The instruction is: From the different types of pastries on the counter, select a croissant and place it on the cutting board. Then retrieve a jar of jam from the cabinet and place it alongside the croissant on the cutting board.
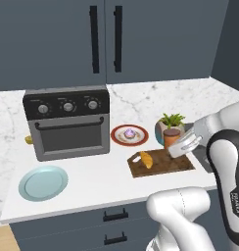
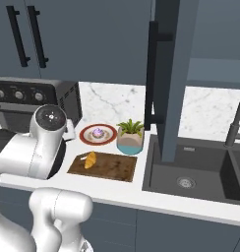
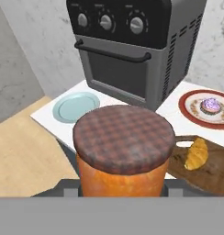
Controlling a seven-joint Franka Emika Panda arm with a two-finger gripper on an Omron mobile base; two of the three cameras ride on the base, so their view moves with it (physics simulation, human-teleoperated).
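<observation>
While the two-finger gripper (image 1: 182, 147) pinched the small orange-brown jam jar (image 3: 123, 153) above the dark brown wooden cutting board (image 1: 163, 165), the golden croissant (image 1: 147, 159) lay on it.

Toaster oven (image 1: 67, 121) sits at the back, three knobs across the top. In front of it to the left is a pale blue plate (image 1: 43, 182). A red plate (image 1: 116, 138) is just right of it, a potted plant (image 1: 171, 121) further right, and a dark sink (image 2: 191, 170) with a black faucet (image 2: 236, 120) beyond.

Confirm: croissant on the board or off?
On. The croissant lies on the cutting board, near its left end.
</observation>
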